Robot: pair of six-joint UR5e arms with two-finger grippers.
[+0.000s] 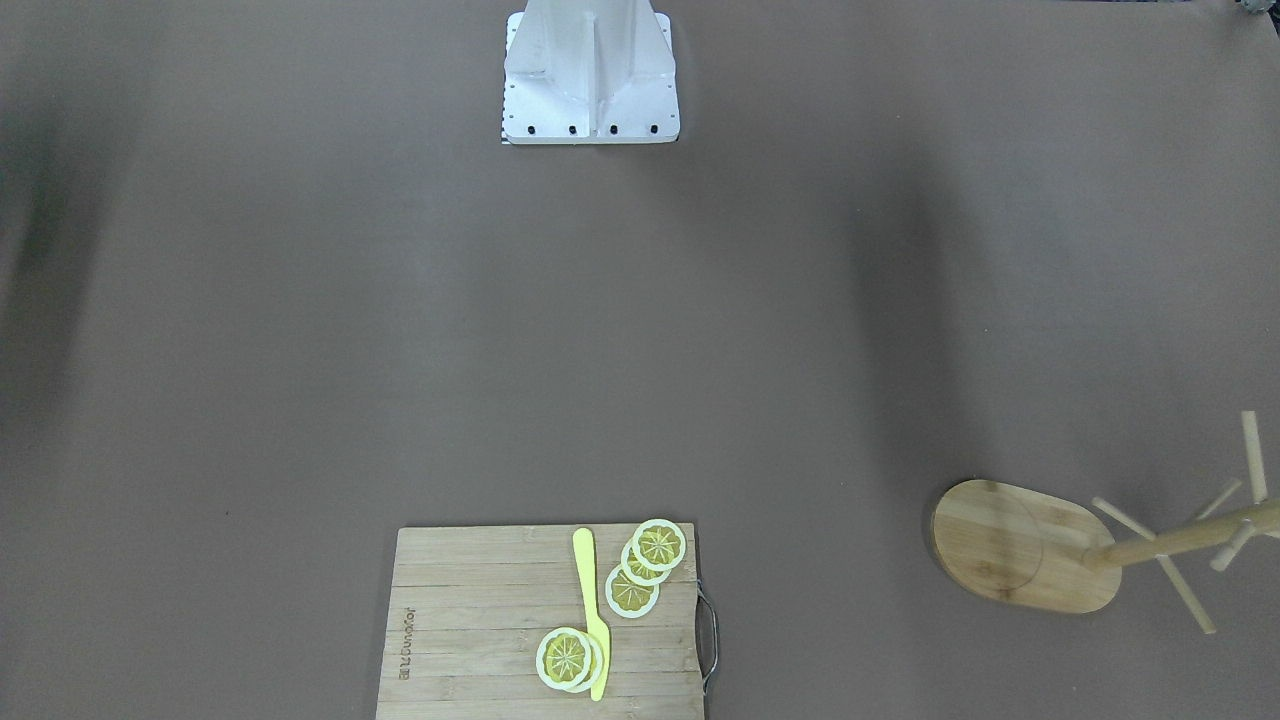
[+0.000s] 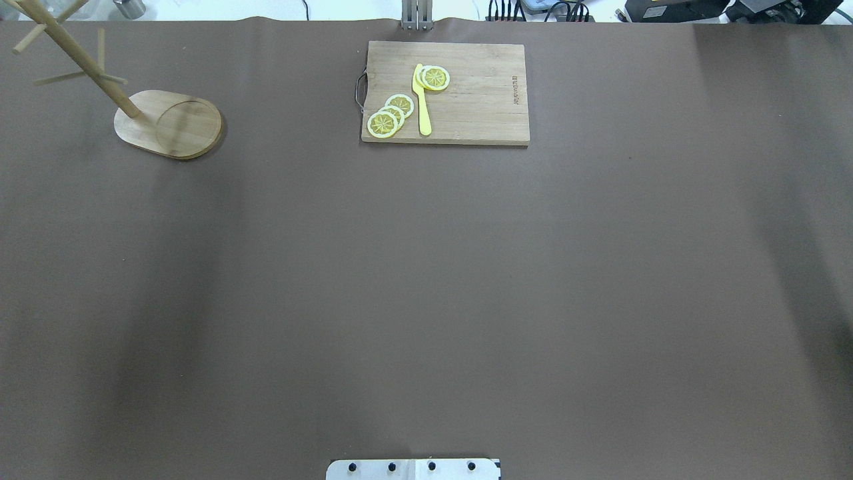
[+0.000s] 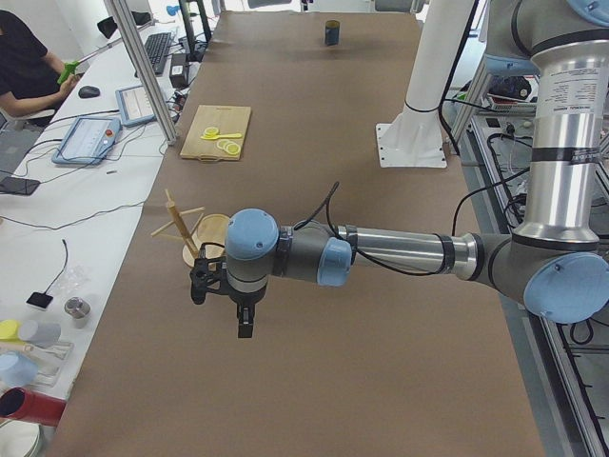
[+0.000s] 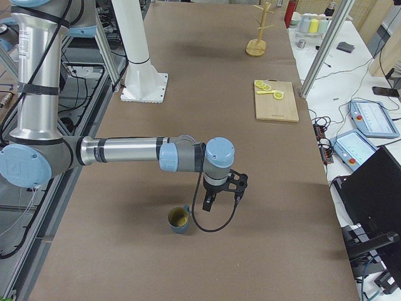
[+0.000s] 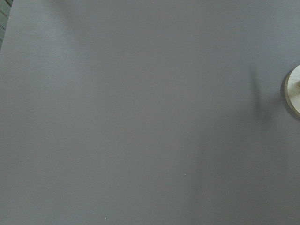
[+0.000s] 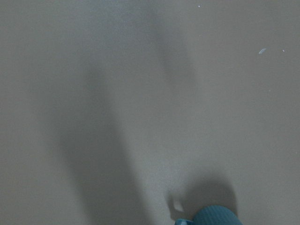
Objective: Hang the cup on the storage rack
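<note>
The dark slate-blue cup [image 4: 179, 219] with a yellowish inside stands upright on the brown table at the robot's right end; it shows far off in the exterior left view [image 3: 331, 32], and its rim shows at the bottom of the right wrist view [image 6: 213, 216]. The wooden storage rack [image 2: 166, 123] stands at the far left corner, with no cup on its pegs [image 1: 1030, 545] [image 4: 260, 28]. My right gripper [image 4: 209, 203] hangs just beside the cup, apart from it. My left gripper [image 3: 245, 326] hangs near the rack [image 3: 190, 238]. I cannot tell whether either is open or shut.
A slatted cutting board [image 2: 466, 100] with lemon slices [image 2: 390, 115] and a yellow knife [image 2: 422, 100] lies at the far middle edge. The white robot base [image 1: 590, 80] is at the near edge. An operator [image 3: 24, 67] sits at a side bench.
</note>
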